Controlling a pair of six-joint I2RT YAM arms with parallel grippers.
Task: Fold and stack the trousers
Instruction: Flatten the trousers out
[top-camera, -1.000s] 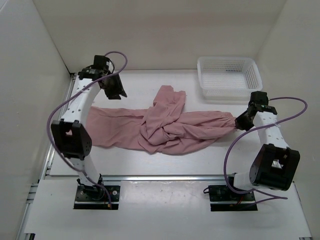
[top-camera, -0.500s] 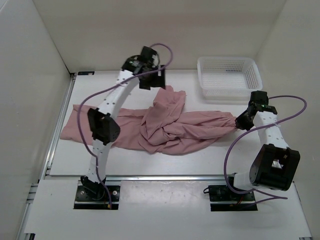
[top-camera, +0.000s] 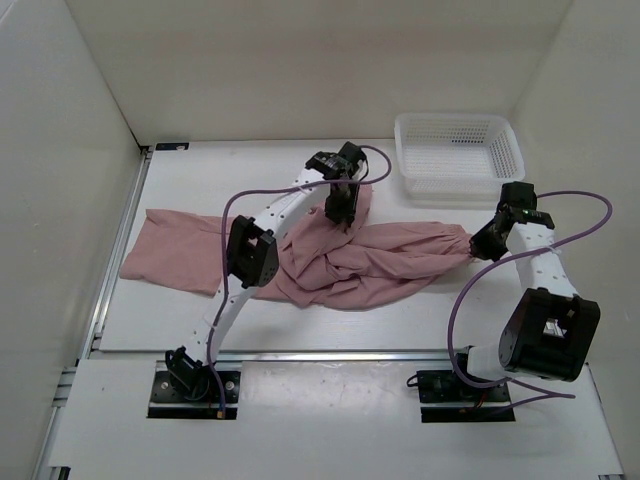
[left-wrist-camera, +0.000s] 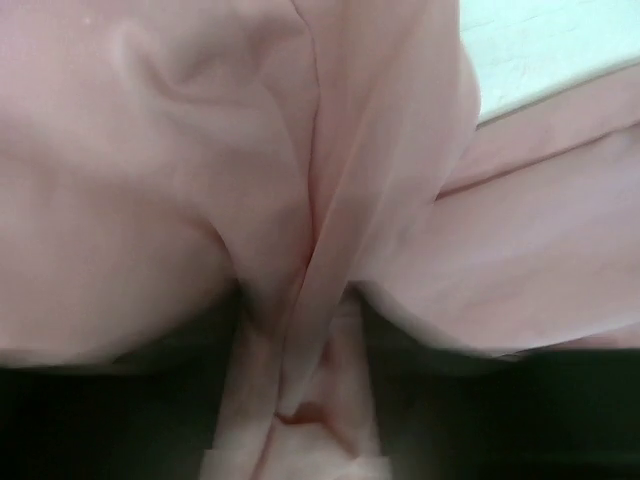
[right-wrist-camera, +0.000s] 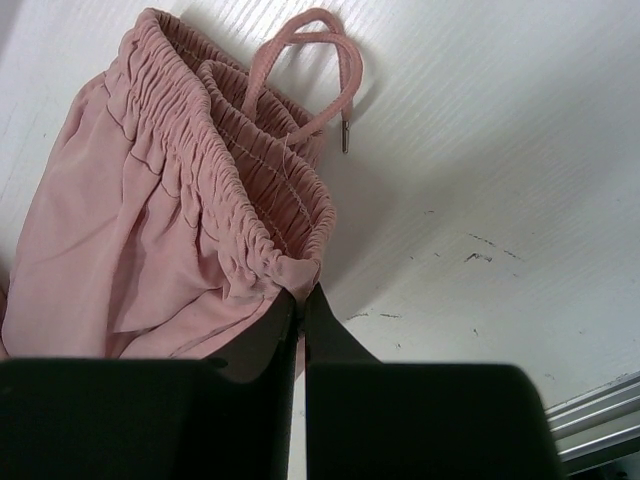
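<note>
Trousers (top-camera: 390, 262) sprawled left-to-right across mid bench (top-camera: 200, 180). Right fingers (right-wrist-camera: 262, 345) pinched tight on waistband (right-wrist-camera: 250, 205) edge at right end. Left fingers (left-wrist-camera: 120, 420) straddle far-middle fold; can't tell if gripping.

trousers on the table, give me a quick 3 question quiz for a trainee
1. Multiple choice: which part of the trousers do the right jaws pinch? A) a leg hem B) the gathered waistband C) the pocket
2. True or false: the trousers are neatly folded and lie inside the white basket.
3. Short answer: in the right wrist view, what lies looped on the table just beyond the waistband?

Key: 1 B; 2 false, they lie bunched and spread across the table; 3 the drawstring cord.
</note>
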